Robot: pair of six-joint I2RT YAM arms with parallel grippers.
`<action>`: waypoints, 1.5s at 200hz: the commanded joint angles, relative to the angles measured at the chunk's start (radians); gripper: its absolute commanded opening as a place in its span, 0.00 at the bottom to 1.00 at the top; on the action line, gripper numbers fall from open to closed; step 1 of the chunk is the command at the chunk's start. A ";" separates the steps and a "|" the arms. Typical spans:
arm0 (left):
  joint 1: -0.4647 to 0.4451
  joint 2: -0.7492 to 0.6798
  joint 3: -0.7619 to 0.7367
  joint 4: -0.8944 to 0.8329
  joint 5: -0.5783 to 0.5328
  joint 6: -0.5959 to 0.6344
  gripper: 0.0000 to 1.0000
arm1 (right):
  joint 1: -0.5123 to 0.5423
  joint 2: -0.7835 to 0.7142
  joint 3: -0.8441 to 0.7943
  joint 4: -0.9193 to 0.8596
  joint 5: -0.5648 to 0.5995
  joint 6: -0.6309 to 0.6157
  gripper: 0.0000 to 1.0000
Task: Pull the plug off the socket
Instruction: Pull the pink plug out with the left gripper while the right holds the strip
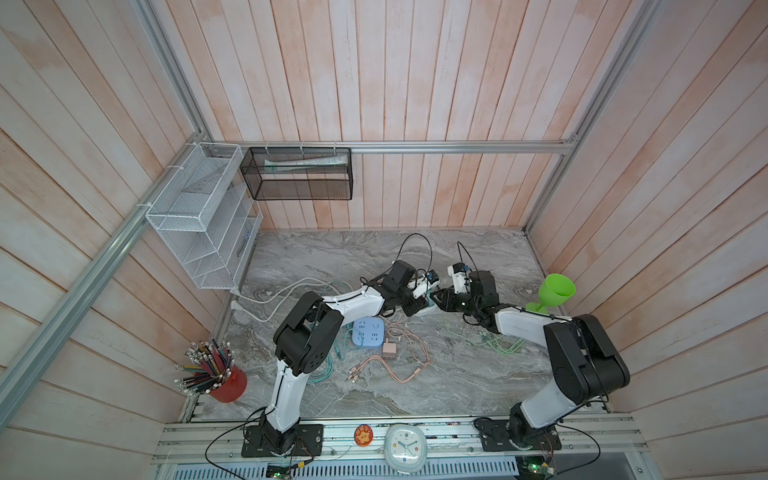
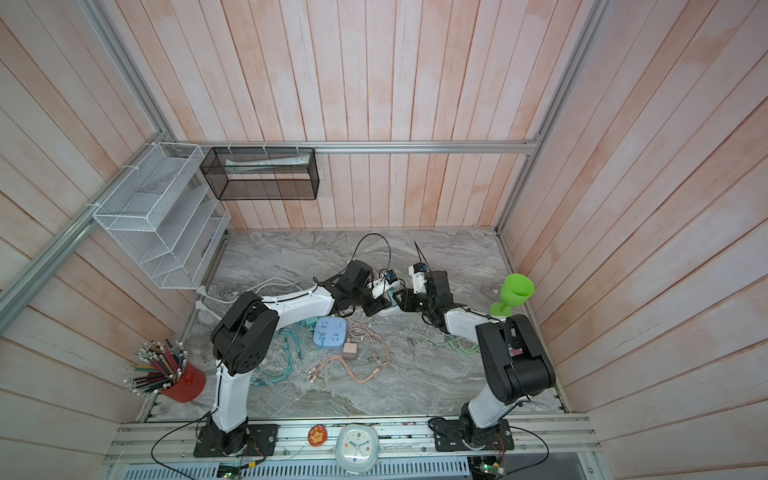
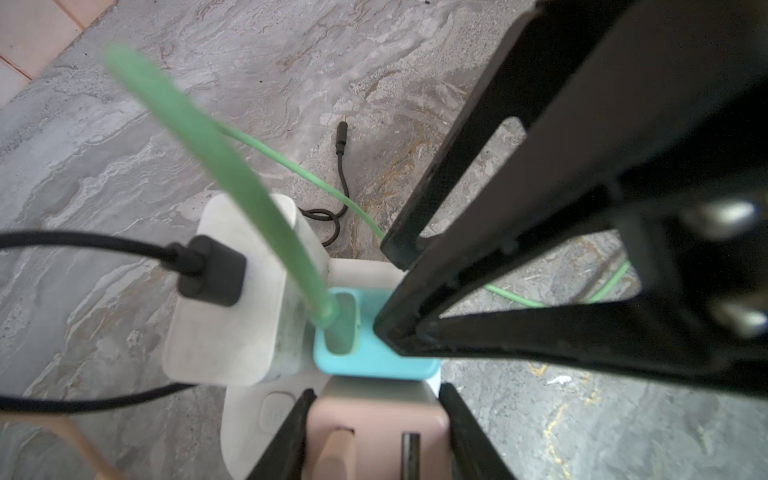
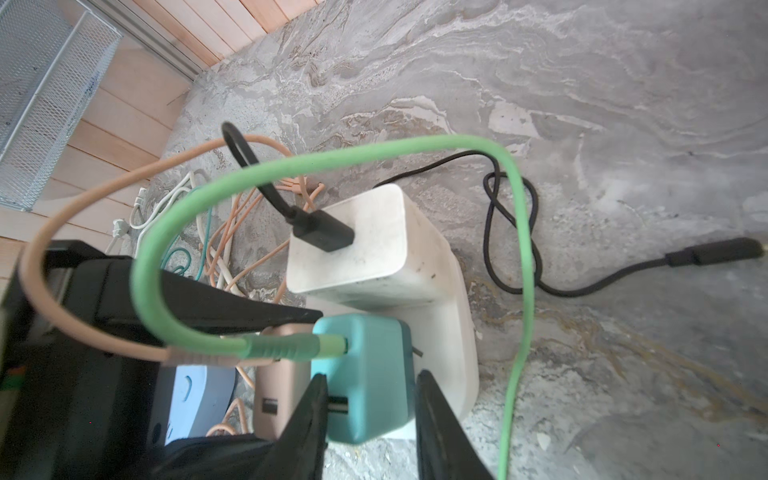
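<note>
Teal charger plug [image 4: 365, 399] is in the white power strip [image 4: 453, 353], the middle one of three adapters on it. A thin metal pin shows at its edge toward the strip; can't tell how deep it's seated. Green cable [image 4: 332, 160] runs into one of its USB ports, arcs up and drops to the tabletop. A second port shows between the fingers.

Right gripper [image 4: 372, 374]: fingers pressed on opposite sides of the teal plug, pinching it.

Left gripper [image 3: 376, 388]: fingers clamped on the pink adapter [image 3: 374, 424], which sits just beside the teal plug at the end of the strip. Pink cable [image 4: 83, 199] comes out of it and loops over the left gripper body.

On the teal plug's other side is the white adapter [image 4: 353, 245], touching or nearly so. A black USB connector [image 4: 322, 230] is in its top, and its black cable [image 4: 511, 232] lies knotted on the marble.

The strip lies flat on the marble tabletop [image 1: 457, 374], mid-table toward the back. In both top views it's mostly hidden where the two grippers meet.

Nearer the front:
- a blue socket cube [image 1: 368, 331] with a second pink adapter [image 1: 389, 350] just beside it
- loose pink and teal cables around those two

Edges:
- green goblet [image 1: 555, 291] on the right
- red pencil cup [image 1: 227, 384] at front left
- white wire rack [image 1: 195, 216] and black mesh basket [image 1: 299, 174] on the walls
- clock [image 1: 405, 446] on the front rail
</note>
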 commanded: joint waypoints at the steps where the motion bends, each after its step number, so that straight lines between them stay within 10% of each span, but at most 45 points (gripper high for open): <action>1: 0.001 -0.027 0.069 0.105 0.056 -0.003 0.19 | 0.036 0.100 -0.077 -0.348 0.031 -0.034 0.33; 97: 0.060 -0.003 0.117 0.054 0.162 -0.089 0.19 | 0.037 0.106 -0.075 -0.353 0.034 -0.034 0.32; 206: -0.017 -0.017 0.110 0.038 -0.032 0.017 0.17 | 0.038 0.117 -0.063 -0.366 0.037 -0.043 0.32; 300: 0.062 -0.002 0.172 0.002 0.152 -0.099 0.17 | 0.039 0.122 -0.059 -0.376 0.037 -0.049 0.32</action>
